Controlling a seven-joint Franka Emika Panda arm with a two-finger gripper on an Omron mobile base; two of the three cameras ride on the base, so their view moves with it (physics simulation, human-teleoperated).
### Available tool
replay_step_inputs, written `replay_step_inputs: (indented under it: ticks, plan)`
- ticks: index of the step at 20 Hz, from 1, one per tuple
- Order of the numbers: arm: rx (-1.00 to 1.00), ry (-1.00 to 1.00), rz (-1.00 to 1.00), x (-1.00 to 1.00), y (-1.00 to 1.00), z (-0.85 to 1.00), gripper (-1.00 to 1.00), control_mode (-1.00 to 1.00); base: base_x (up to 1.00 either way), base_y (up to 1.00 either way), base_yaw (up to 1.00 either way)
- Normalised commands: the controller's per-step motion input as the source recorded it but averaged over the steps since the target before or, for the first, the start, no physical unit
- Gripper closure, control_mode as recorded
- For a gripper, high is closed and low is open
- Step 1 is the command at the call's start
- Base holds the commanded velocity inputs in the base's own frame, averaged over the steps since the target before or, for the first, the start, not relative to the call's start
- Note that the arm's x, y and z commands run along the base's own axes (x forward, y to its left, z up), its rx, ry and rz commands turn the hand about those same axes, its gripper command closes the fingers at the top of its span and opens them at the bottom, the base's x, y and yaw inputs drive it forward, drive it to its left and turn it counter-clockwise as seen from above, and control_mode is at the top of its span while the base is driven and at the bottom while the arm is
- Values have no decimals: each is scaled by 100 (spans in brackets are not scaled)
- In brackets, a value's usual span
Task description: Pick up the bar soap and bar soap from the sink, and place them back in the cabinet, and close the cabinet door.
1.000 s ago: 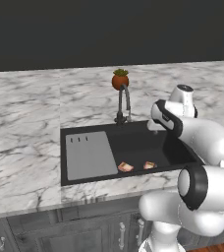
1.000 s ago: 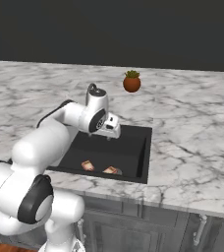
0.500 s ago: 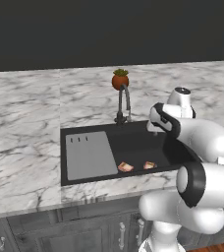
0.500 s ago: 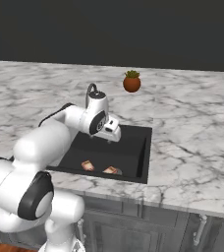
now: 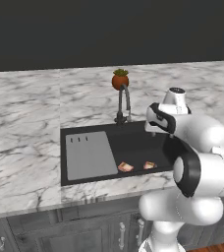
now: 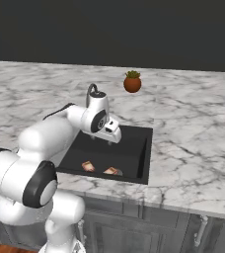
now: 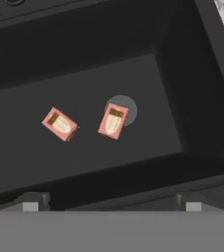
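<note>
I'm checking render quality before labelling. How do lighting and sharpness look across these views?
Left base view: even light, soft, both bar soaps small smudges. Right base view: similar, dark backdrop, no glare. Hand view: sink floor dark, soaps clearest, edges slightly blurred.

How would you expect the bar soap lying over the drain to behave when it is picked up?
The bar soap looks small, flat and solid, so probably stiff and light. Lying flat on the sink floor, it shouldn't roll, but may slide if nudged. Its smooth faces could be slippery.

Marble countertop (image 5: 25, 108), white with grey veining; dark wall (image 5: 109, 29) behind; grey base cabinets (image 6: 149, 232) below with silver bar handles (image 6: 201, 230); wooden floor.
</note>
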Motion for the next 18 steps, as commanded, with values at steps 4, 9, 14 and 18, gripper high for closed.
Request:
replay_step_inputs:
  ticks: [4,9,14,18]
  plan:
    - [0,8,-1,17,0,-18,-100,-100,0,0,0]
    - [0,5,-3,18,0,-21,-100,-100,0,0,0]
    - [0,4,-2,6,-4,-24,-100,-100,0,0,0]
    - [0,5,-1,9,-6,-18,-100,-100,0,0,0]
